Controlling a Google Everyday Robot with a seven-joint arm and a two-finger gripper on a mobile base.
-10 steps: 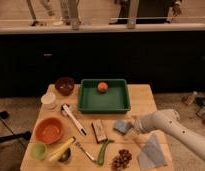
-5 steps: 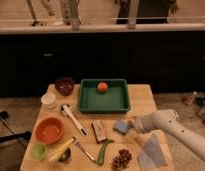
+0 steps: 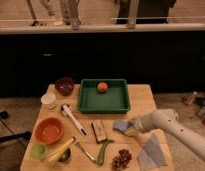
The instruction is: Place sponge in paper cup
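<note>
The sponge (image 3: 120,125), a small blue-grey block, lies on the wooden table (image 3: 141,95) right of centre, in front of the green tray. My gripper (image 3: 129,129) reaches in from the right at the end of a white arm (image 3: 168,126) and is right at the sponge's right side. The paper cup (image 3: 48,101), short and whitish, stands at the table's left edge, far from the gripper.
A green tray (image 3: 104,103) holds an orange fruit (image 3: 102,86). A maroon bowl (image 3: 64,85), orange bowl (image 3: 48,130), light green cup (image 3: 38,150), white-handled brush (image 3: 73,119), brown block (image 3: 99,131), green pepper (image 3: 103,151), grapes (image 3: 121,160) and folded pale blue cloth (image 3: 152,151) lie around.
The arm has barely moved, but the gripper has closed partway at the sponge. Nothing else has moved.
</note>
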